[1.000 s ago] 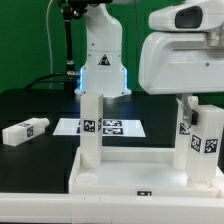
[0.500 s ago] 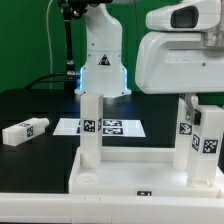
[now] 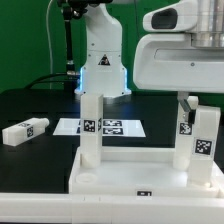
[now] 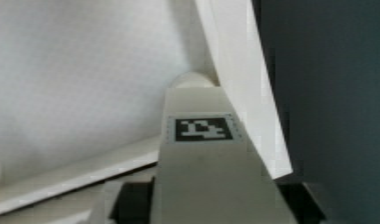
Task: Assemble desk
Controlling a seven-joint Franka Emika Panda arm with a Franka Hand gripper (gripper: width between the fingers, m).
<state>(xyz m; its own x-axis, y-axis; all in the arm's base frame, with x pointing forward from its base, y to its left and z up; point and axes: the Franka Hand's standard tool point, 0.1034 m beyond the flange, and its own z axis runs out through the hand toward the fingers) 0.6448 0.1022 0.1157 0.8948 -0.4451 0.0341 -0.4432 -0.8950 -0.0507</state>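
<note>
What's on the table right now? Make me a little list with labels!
gripper: shut on the held leg, one dark finger on each side of it
held leg: white, tagged, about upright at the tabletop's end on the exterior view's right
tabletop: white tray with a raised rim, at the front
standing leg: upright on the tabletop, toward the exterior view's left
loose leg: lying on the black table, at the exterior view's left
marker board: flat on the table, behind the tabletop
</note>
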